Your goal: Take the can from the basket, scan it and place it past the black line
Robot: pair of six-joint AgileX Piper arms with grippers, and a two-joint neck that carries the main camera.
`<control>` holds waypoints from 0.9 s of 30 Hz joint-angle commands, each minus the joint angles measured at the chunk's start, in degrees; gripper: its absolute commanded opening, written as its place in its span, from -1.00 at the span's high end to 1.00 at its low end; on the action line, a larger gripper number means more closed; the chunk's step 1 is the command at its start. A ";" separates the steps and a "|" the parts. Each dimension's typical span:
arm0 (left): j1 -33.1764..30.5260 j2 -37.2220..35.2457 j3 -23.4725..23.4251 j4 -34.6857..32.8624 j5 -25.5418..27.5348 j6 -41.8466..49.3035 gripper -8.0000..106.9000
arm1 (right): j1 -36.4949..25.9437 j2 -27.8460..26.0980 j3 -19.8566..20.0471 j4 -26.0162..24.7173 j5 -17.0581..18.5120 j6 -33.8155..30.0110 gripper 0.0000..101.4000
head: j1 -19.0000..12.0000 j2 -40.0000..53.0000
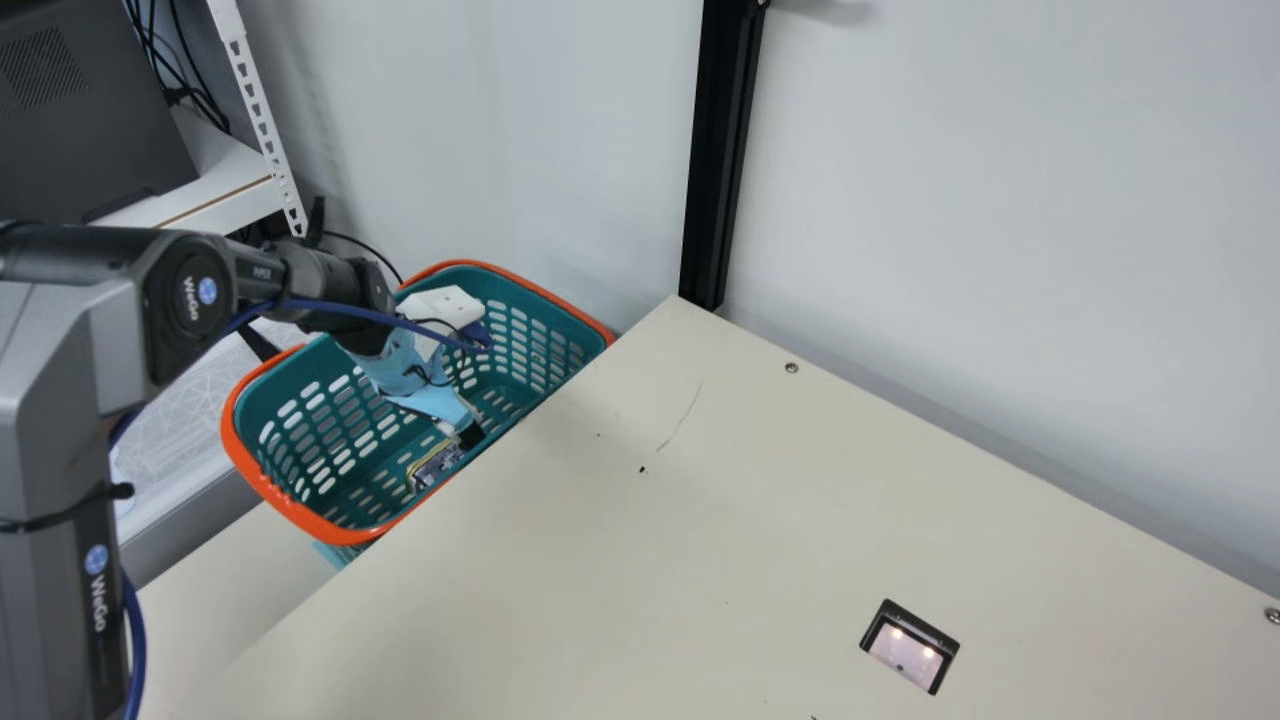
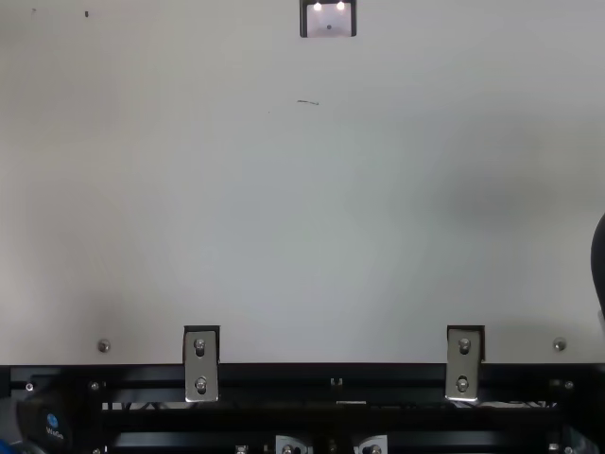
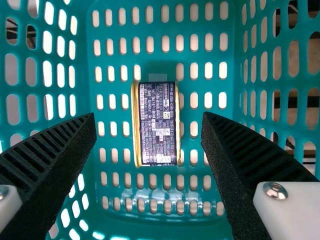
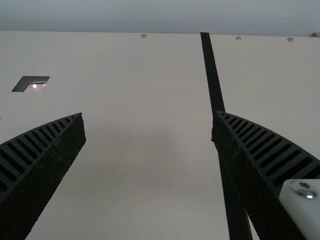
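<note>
We find the can lying on its side on the floor of the teal basket, its dark printed label up and a gold rim along either long edge. Just by it, we have the left gripper reaching down inside the basket. In its wrist view, we see that gripper's two ribbed fingers spread wide, the can showing in the gap with room on both sides; we have hold of nothing there. Outside the basket, the lit scanner window sits set into the cream table. Our right gripper is wide open over the table, nothing in its grasp, one finger overlapping our view of the black line.
</note>
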 commanded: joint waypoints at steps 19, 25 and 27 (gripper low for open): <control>-0.27 6.01 -1.53 2.26 -0.01 -3.26 -0.71 | 0.00 0.00 0.00 0.00 0.00 0.00 -1.00 | -2.13 1.18; -0.02 7.90 -2.49 2.28 -0.35 -3.28 -0.71 | 0.00 0.00 0.00 0.00 0.03 0.00 -1.00 | -2.13 1.18; 0.04 8.51 -2.87 2.26 -0.43 -3.21 -0.71 | 0.00 0.00 0.00 0.00 0.03 0.00 -1.00 | -2.13 1.18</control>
